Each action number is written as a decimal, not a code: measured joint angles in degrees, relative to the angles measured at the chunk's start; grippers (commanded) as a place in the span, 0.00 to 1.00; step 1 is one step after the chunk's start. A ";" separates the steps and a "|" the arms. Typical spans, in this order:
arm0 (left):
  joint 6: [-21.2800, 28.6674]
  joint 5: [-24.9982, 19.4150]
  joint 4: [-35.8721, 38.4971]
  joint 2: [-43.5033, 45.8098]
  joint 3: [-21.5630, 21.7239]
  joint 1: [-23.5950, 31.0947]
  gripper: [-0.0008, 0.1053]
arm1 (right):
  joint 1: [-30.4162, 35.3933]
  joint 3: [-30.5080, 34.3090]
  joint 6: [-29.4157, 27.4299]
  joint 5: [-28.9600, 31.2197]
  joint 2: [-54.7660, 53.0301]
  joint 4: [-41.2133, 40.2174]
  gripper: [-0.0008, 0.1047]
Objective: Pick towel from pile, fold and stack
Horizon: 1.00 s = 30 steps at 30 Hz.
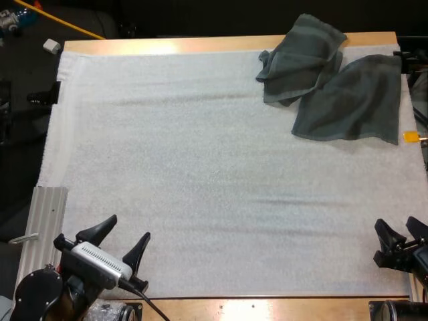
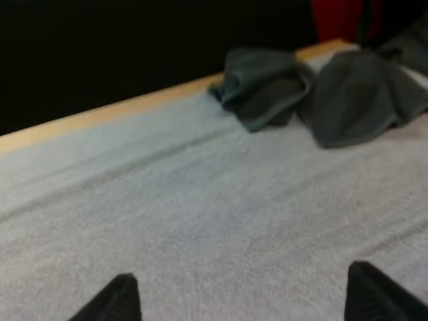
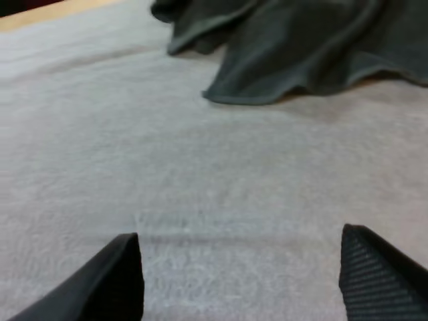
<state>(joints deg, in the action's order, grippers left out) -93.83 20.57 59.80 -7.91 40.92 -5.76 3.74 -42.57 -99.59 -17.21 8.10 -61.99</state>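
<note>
My left gripper point(image 1: 128, 227) hangs over the near left corner of the white mat point(image 1: 200, 167). Its two black fingers are spread wide with only bare mat between them, so it grips nothing. At the mat's far edge, toward the far right corner, lies the crumpled towel point(image 1: 301, 60), bunched in folds and lapping past the mat's far border. Just right of it and touching it is the flatter towel point(image 1: 354, 100), spread out as far as the mat's right edge. My right gripper point(image 1: 394, 223) sits over the mat's near right corner, fingers likewise well apart and empty, well clear of both towels.
</note>
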 measured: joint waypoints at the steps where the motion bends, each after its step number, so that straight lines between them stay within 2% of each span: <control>1: 0.00 0.15 -0.02 -0.10 0.10 -0.09 0.58 | 0.00 -0.15 0.00 -0.19 0.14 0.08 0.58; 4: -0.01 0.84 0.05 -0.11 0.34 -0.33 0.58 | 0.00 -0.88 0.00 -0.13 0.67 -0.59 0.58; 12: -0.08 4.91 -1.74 -8.12 6.59 -6.68 0.58 | 0.00 -9.09 0.04 -7.18 9.23 -1.14 0.58; 18: -0.08 5.95 -2.89 -13.67 9.85 -10.11 0.58 | 0.00 -12.96 0.78 -10.43 15.64 -0.67 0.58; 25: -0.08 6.25 -3.51 -16.94 10.49 -10.90 0.58 | 0.00 -14.19 4.27 -10.80 22.77 3.12 0.58; 26: -0.08 6.33 -3.66 -17.64 10.48 -10.98 0.58 | 0.00 -14.47 6.34 -10.58 26.01 5.72 0.58; 30: -0.08 6.33 -3.66 -17.65 10.48 -10.97 0.58 | 0.00 -14.31 7.62 -9.94 27.51 6.45 0.58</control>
<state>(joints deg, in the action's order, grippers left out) -93.91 26.91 56.14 -25.56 51.40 -16.73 3.74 -56.87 -91.97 -27.14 35.62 -55.54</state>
